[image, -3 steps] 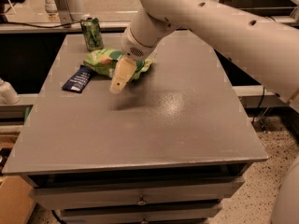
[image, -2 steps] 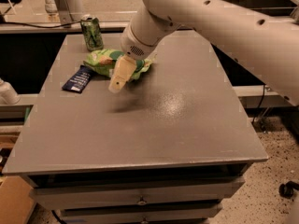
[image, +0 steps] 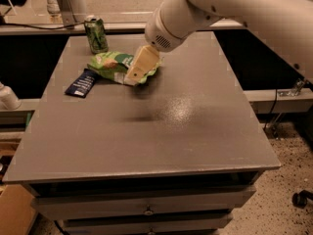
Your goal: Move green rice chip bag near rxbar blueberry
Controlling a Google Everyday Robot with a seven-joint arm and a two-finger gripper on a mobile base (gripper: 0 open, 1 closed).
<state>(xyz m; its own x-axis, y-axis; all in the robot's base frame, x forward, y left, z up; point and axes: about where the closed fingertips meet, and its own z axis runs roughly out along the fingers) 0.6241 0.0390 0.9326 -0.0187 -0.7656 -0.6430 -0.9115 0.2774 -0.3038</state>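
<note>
Since there is only the one camera view, looking down on the grey bench (image: 171, 131) from the front, everything is coming from it. The hand (image: 138, 68) is sitting over the right part of the green rice chip bag (image: 111, 62), at the back left of the bench, with the white arm (image: 205, 9) reaching in from the upper right. The hand is hiding its own grip, so I cannot tell if it is open, but it is not holding the bag. The crumpled bag is lying with its left end just beside the rxbar blueberry (image: 82, 82), perhaps touching its upper corner; I cannot tell which. A green drink can (image: 96, 34) is standing upright behind the bag, near but apart.

In my judgement the task is looking nearly complete, because the bag is lying close to the bar. To do this step well, the hand should be open and lifting straight up, not sideways, so that the light foil is not being dragged away from the bar or over it. It should also be keeping off the can, which could tip easily.
</note>
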